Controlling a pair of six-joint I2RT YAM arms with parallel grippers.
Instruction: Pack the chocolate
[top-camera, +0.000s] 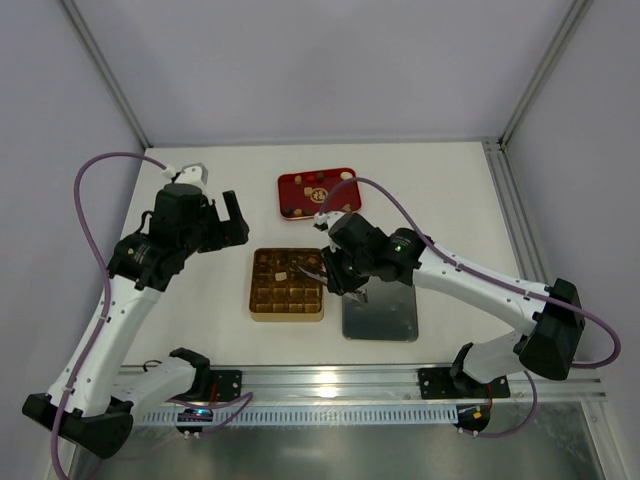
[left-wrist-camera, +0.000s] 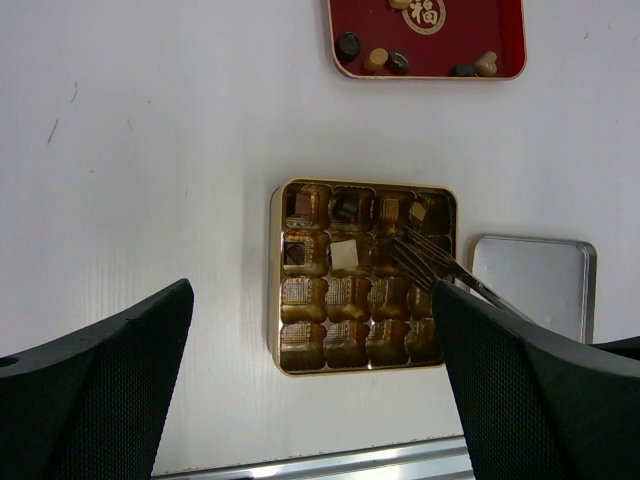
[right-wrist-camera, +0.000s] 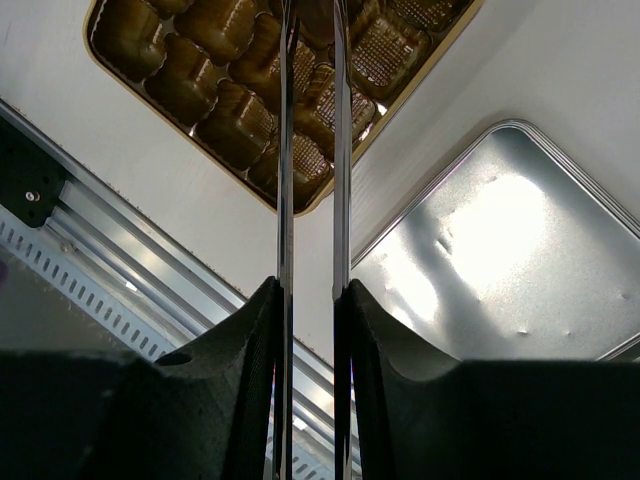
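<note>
The chocolate pieces are tiny. A few lie in the gold box (left-wrist-camera: 275, 290), among them a cream square (left-wrist-camera: 344, 254) and a dark one (left-wrist-camera: 295, 254). Others lie on the red tray (left-wrist-camera: 440, 50), such as a dark round one (left-wrist-camera: 348, 43). My right gripper (top-camera: 340, 270) is shut on metal tongs (left-wrist-camera: 440, 262), whose tips hang over the box's right cells. In the right wrist view the gripper (right-wrist-camera: 310, 290) holds both tong arms (right-wrist-camera: 285, 150) slightly apart, with the tips out of frame. My left gripper (top-camera: 232, 215) is open and empty, high above the table, left of the box (left-wrist-camera: 312, 292).
A silver lid (top-camera: 380, 315) lies flat right of the gold box (top-camera: 287, 317), under my right arm; it also shows in the right wrist view (right-wrist-camera: 500, 230). The red tray (top-camera: 283, 195) sits behind the box. An aluminium rail (top-camera: 330, 378) runs along the near table edge.
</note>
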